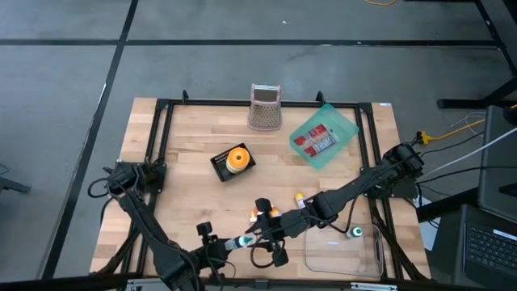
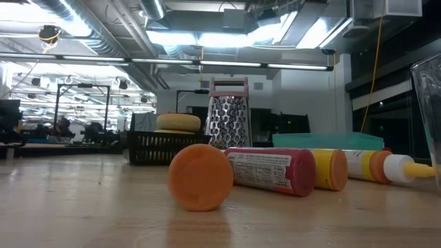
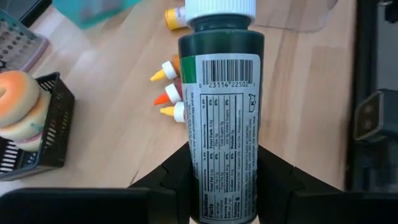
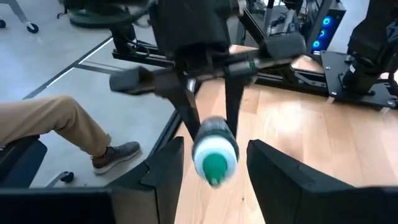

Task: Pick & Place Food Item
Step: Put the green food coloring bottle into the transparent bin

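A dark green bottle (image 3: 221, 93) with a white cap (image 4: 214, 158) is held by my left gripper (image 1: 222, 244) near the table's front edge, and it lies about level. My right gripper (image 1: 260, 234) faces it, open. Its two fingers (image 4: 163, 168) stand on either side of the cap end without touching it. Several small sauce bottles (image 3: 171, 93) lie on the table beyond; they also show in the low view (image 2: 269, 169). A black basket (image 1: 233, 162) holds a bagel (image 3: 18, 106). My left gripper pinches the green bottle's lower body (image 3: 221, 186), near its base, between its two fingers (image 3: 277, 171), which lie along the bottle's sides. The bottle sticks out forward past the fingertips, cap end (image 3: 221, 7) away from the wrist and toward my right gripper.
A metal grater (image 1: 265, 107) stands at the far edge. A teal tray (image 1: 343, 129) with a red packet lies at the far right. A clear container (image 1: 343, 255) sits at the front right. Black frame rails run along the table's sides. A seated person's leg (image 4: 56, 127) shows beyond the table.
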Action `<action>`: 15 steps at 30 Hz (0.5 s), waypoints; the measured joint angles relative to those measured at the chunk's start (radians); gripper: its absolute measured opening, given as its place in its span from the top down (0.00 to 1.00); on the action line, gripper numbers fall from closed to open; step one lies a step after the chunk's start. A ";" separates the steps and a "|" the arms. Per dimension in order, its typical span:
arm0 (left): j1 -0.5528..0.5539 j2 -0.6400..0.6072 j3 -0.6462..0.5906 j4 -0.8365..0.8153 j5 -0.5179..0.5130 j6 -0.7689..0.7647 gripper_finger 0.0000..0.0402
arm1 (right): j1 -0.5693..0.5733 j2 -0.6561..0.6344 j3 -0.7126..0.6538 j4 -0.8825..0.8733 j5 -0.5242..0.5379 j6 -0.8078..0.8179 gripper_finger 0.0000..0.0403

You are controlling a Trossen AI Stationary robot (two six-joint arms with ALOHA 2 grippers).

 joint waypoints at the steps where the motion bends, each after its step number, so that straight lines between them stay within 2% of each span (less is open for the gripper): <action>1: -0.007 0.000 0.009 -0.004 -0.011 0.001 0.72 | 0.000 0.000 0.000 -0.005 0.001 0.000 0.56; 6: -0.031 -0.001 0.040 -0.002 -0.074 0.010 0.72 | 0.000 0.000 0.000 -0.017 0.002 0.000 0.56; 15: -0.028 -0.002 0.041 -0.001 -0.065 0.010 0.72 | 0.000 0.000 0.000 -0.012 0.005 0.000 0.56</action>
